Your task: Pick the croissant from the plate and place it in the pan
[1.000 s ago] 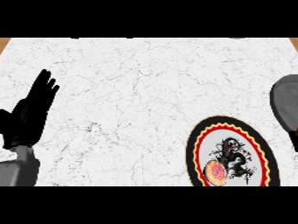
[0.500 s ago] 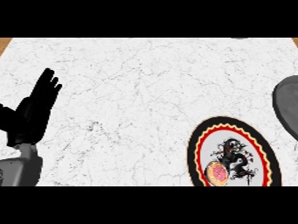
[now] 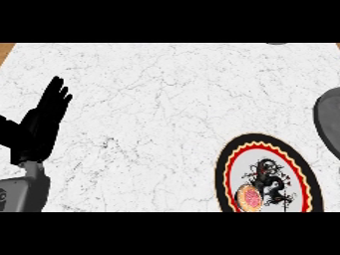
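**Marble counter, plate at lower right, pan at right edge**

White veined marble counter [image 3: 165,99] fills the view; wood shows at the far left and far right corners. Wide bare stretch across the middle and top.

Left robot hand [image 3: 36,127] at the left edge, fingers straight and raised, thumb spread, holding nothing. Grey forearm [image 3: 14,194] below it.

Plate [image 3: 268,174] at lower right: black rim, red and yellow bands, dark dragon figure, cut by the lower edge. Grey pan [image 3: 339,124] at the right edge, partly out of view, close to the plate but apart.

Croissant not visible. Right robot hand not visible.
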Controlling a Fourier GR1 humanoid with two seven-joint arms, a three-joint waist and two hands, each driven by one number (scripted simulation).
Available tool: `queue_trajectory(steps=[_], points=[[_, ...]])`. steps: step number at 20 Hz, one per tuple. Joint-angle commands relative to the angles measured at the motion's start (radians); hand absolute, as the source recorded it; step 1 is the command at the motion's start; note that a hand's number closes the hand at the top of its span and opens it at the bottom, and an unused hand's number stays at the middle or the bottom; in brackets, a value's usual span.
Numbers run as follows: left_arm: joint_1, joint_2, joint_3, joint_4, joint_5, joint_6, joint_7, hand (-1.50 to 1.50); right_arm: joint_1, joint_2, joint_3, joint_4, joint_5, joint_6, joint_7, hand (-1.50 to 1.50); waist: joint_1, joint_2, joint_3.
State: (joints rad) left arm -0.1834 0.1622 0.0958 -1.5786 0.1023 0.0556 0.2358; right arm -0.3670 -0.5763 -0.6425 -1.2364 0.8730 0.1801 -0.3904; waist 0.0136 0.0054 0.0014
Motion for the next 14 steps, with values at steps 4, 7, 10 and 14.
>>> queue_trajectory(steps=[4, 7, 10, 14], points=[[-0.005, -0.002, 0.006, -0.007, -0.004, 0.002, -0.001, 0.0, -0.11, -0.035, 0.063, 0.42, 0.05, -0.22, -0.191, 1.5, 0.005, 0.001, 0.0], [0.044, -0.005, 0.001, -0.013, 0.001, -0.02, -0.032, 0.0, -0.13, -0.051, 0.101, 0.521, 0.13, -0.278, -0.143, 1.5, 0.012, 0.002, 0.0], [-0.003, -0.008, -0.006, -0.02, -0.011, 0.004, 0.015, 0.0, -0.195, -0.083, 0.027, 0.64, 0.074, -0.195, -0.026, -1.5, 0.011, 0.003, 0.0], [-0.023, -0.016, -0.012, 0.036, -0.016, -0.01, -0.03, 0.0, -0.269, -0.116, 0.038, 0.835, 0.081, -0.188, -0.078, -1.5, 0.02, 0.009, 0.002]])
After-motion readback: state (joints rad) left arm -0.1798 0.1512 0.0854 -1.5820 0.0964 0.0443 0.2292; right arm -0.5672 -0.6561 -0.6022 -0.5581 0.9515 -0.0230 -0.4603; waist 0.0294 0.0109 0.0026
